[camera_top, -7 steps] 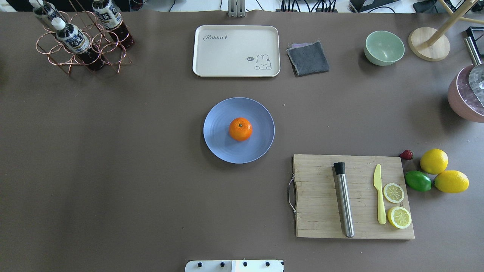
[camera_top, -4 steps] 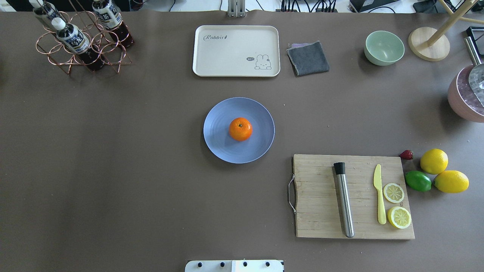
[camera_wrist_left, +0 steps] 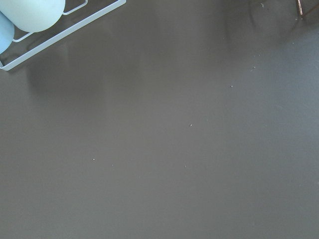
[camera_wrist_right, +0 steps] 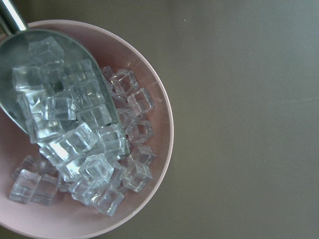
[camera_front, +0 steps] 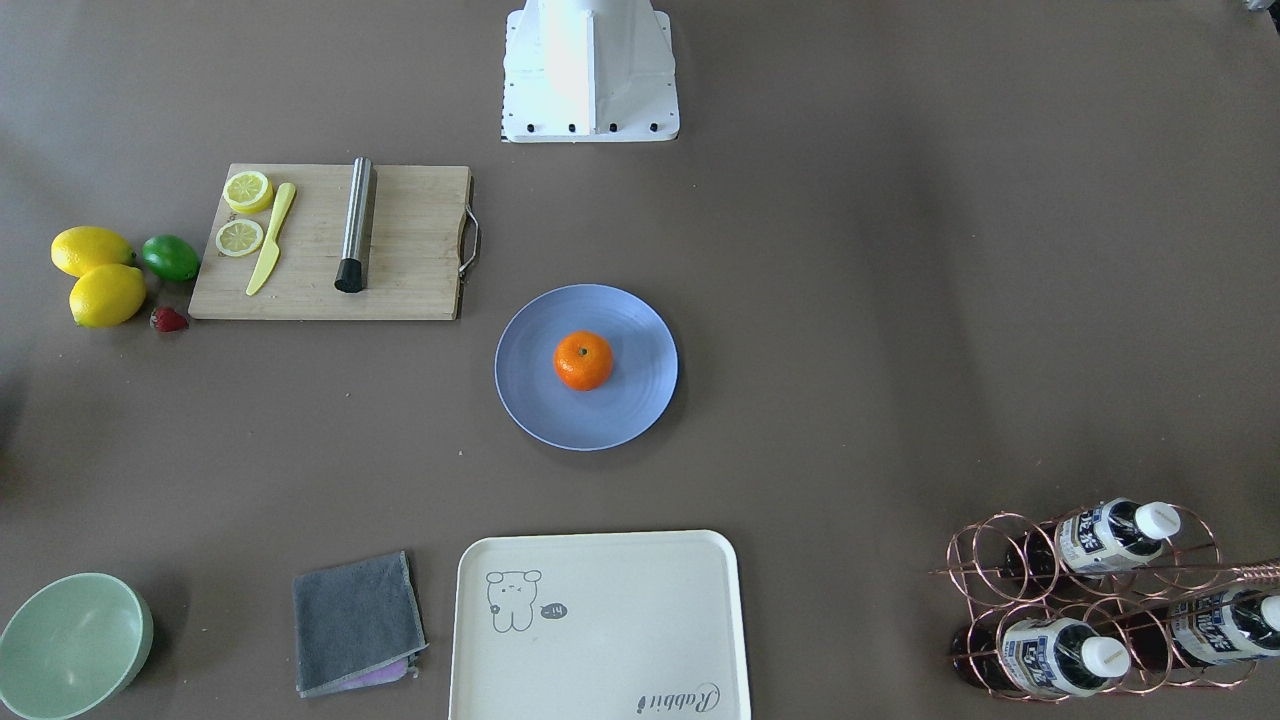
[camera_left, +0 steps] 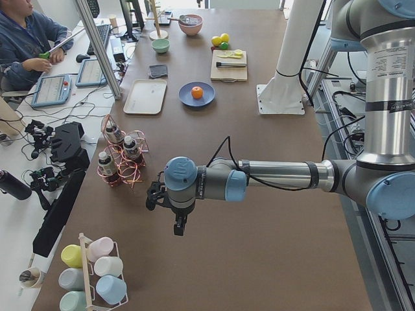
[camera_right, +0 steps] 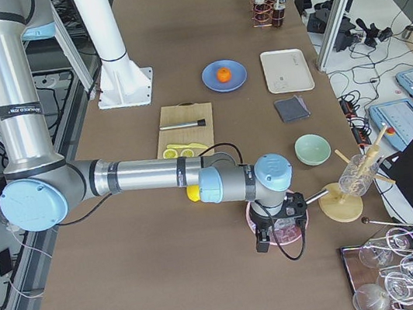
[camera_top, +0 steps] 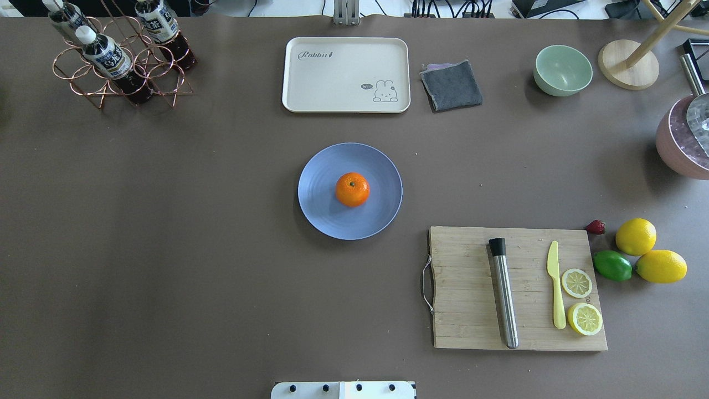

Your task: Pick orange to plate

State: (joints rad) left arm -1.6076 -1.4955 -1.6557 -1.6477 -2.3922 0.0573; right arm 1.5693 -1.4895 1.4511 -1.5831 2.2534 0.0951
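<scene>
Fingers first: my left fingers (camera_left: 177,228) hang over bare worktop (camera_wrist_left: 189,149), and my right fingers (camera_right: 263,239) hang beside the pink ice bowl (camera_wrist_right: 75,219). I cannot tell if either is open or closed. Farther out, in the middle, the orange (camera_top: 352,189) sits on the plate (camera_top: 321,210). I think the job is done. Nothing has moved since a moment ago.
</scene>
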